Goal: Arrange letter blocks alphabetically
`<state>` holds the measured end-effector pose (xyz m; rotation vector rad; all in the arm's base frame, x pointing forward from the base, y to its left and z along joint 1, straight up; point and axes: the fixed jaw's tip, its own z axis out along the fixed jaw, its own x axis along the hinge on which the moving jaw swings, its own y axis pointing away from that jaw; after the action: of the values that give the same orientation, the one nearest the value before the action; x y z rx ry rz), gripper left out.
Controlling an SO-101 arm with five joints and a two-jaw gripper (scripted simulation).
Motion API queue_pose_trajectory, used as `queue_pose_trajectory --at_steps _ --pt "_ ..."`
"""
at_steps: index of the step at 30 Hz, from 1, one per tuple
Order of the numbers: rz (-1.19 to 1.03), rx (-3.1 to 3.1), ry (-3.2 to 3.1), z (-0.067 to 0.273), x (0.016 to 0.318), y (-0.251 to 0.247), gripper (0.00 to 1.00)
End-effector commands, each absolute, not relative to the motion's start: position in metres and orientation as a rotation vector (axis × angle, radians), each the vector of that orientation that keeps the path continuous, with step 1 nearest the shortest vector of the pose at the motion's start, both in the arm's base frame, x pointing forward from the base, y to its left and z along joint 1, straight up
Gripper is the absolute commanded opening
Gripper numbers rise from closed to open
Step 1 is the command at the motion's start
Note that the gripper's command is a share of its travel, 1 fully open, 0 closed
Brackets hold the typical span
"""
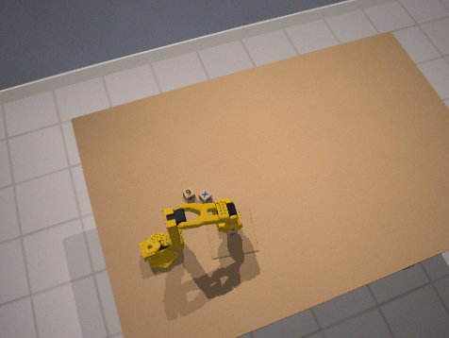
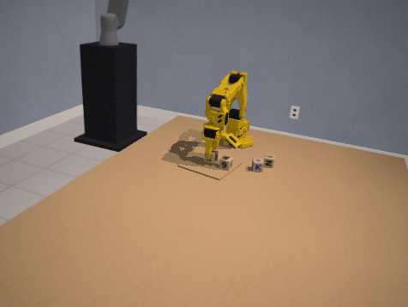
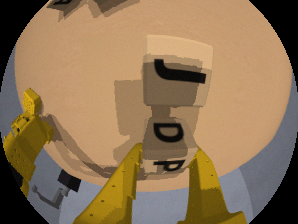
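"Quickly, what had the jaws (image 1: 233,228) (image 2: 212,155) got?"

"They were closed on the D block (image 1: 232,232) (image 2: 215,155) (image 3: 167,132), one finger at each side. Its D faced the wrist camera, and a P showed on the neighbouring face."

"Was it down on the mat (image 1: 236,253) (image 2: 220,175)?"

"It was over or on the mat; I couldn't tell whether its underside touched."

"And the J block (image 2: 225,163) (image 3: 175,82)?"

"That one sat on the mat, near the held block. The wrist view showed its J, and the exterior view showed a 9 on one side. From above, the arm (image 1: 200,214) (image 2: 233,92) covered it."

"So where was the block with the blue X (image 1: 205,194) (image 2: 257,165) (image 3: 111,4)?"

"Off the mat, on the bare wooden surface (image 1: 307,142) (image 2: 193,227) (image 3: 240,90), with the X on top and a blue K on a side."

"Anything beside it?"

"Yes, the block with the black 9 on top (image 1: 189,194) (image 2: 269,161) (image 3: 69,5) stood close by, also off the mat, with an N on one side. The row of three wasn't complete: the X block was still to be placed."

"And the mat itself?"

"It lay flat, a thin square much the same colour as the wood."
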<state>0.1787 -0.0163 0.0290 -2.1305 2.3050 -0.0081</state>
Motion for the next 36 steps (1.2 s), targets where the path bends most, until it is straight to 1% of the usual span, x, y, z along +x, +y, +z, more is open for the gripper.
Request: queue_pose_trajectory --at_steps 1,26,29,36 --pt "-0.081 -2.098 2.273 0.0353 0.1873 -0.0173 0.0" --pt "-0.081 -2.098 2.273 0.0297 0.1876 -0.0173 0.0" --pt "-0.081 -2.098 2.273 0.0297 0.1876 -0.0173 0.04" --pt "-0.081 -2.098 2.273 0.0297 0.1876 -0.0173 0.16"
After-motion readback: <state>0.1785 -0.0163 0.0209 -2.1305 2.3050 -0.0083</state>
